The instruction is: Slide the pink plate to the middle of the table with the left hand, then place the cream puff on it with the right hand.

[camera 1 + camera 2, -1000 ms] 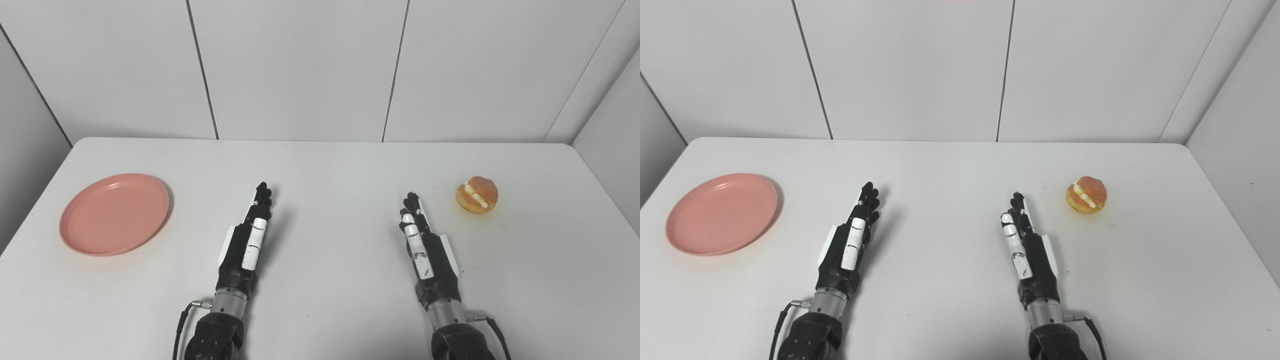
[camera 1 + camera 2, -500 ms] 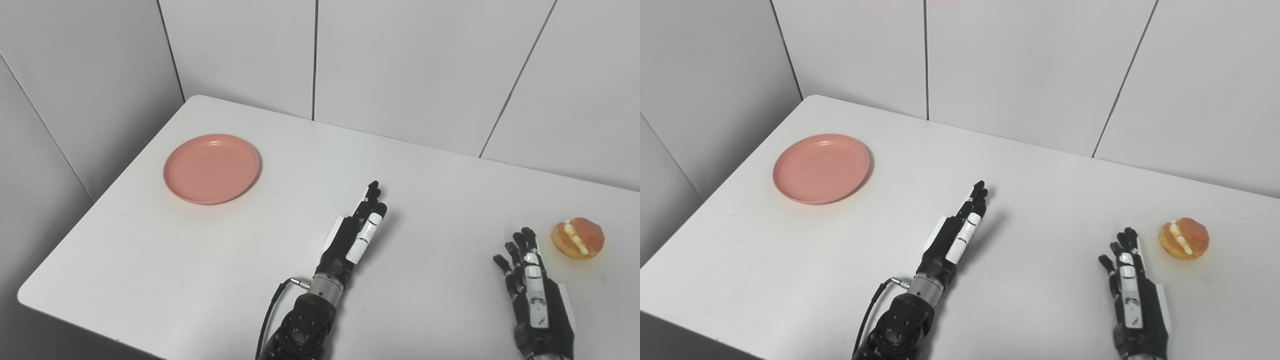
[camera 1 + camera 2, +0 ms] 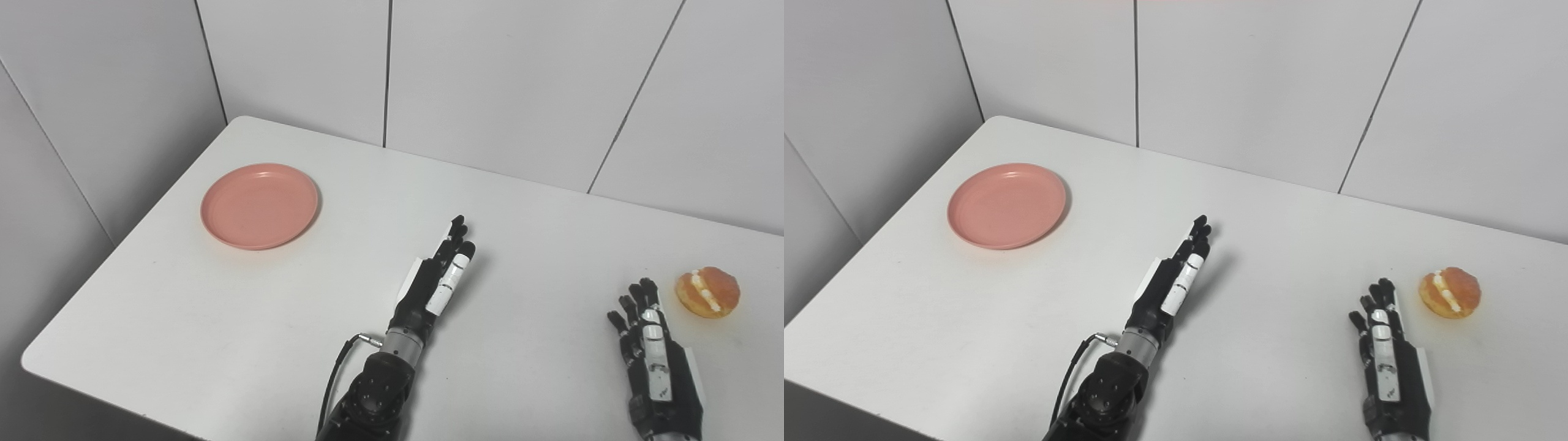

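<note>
The pink plate point(image 3: 260, 204) lies flat near the table's far left corner, with nothing on it. My left hand point(image 3: 436, 282) rests open, fingers straight, near the middle of the table, well to the right of the plate and apart from it. The cream puff point(image 3: 707, 291), golden with a white cream seam, sits at the right side of the table. Just left of it and nearer to me, my right hand point(image 3: 650, 355) lies open with its fingers spread, holding nothing and not touching the puff.
The white table point(image 3: 257, 318) has its left edge and near left corner in view. Grey panelled walls point(image 3: 490, 79) rise close behind the table and on its left. A black cable point(image 3: 334, 383) loops off my left wrist.
The camera swung left a second ago, shifting the whole picture. In the last half second my left hand has slid slightly forward; the plate, the puff and my right hand stay put.
</note>
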